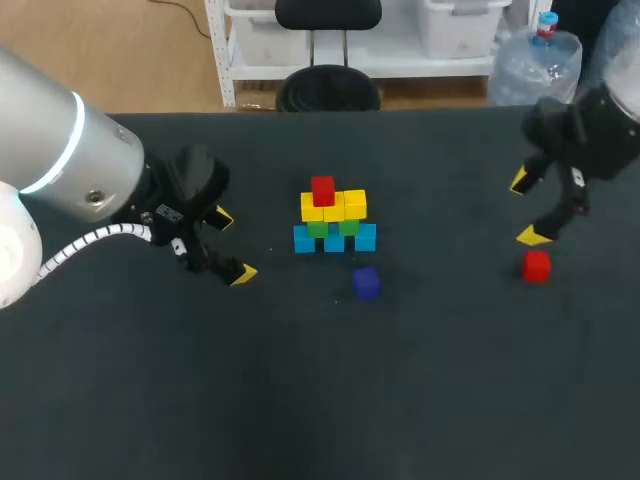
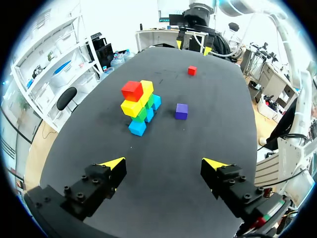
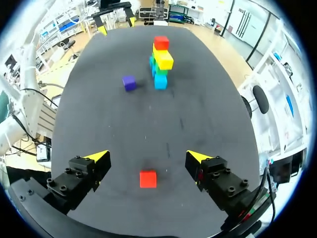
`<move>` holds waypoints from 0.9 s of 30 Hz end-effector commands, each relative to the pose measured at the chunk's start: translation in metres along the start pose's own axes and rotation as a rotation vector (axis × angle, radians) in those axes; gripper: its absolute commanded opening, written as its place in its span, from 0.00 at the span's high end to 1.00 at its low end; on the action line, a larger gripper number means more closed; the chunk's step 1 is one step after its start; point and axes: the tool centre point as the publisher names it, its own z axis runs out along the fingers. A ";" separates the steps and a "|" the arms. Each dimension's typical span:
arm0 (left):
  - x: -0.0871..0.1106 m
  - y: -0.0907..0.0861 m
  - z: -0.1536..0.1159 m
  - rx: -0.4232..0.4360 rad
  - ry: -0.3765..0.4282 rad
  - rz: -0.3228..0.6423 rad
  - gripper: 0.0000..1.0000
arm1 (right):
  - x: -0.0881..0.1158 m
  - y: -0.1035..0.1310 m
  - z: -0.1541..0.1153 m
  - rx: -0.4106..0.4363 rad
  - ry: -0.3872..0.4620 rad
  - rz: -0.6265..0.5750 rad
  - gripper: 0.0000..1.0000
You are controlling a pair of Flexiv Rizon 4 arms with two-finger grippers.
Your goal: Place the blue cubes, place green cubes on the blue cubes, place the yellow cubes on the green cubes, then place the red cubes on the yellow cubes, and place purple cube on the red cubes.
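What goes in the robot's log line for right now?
stack: top red cube placed | loose red cube: by right gripper, open | purple cube: loose beside stack | left gripper: open, empty

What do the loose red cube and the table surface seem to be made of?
Loose red cube: probably painted wood or hard plastic, going by its crisp edges and flat, even colour with little shine.
Table surface: possibly a cloth or rubber mat, since it looks dark and matte with no reflections.
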 end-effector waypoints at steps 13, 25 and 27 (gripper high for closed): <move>0.000 0.000 0.000 -0.003 0.001 -0.001 0.00 | 0.053 0.008 0.004 0.027 0.040 0.017 0.00; 0.000 0.000 0.000 -0.003 0.001 -0.001 0.00 | 0.067 0.009 0.034 -0.033 0.042 0.030 0.00; 0.000 0.000 0.000 -0.003 0.001 -0.001 0.00 | 0.067 0.008 0.039 -0.038 0.040 0.027 0.00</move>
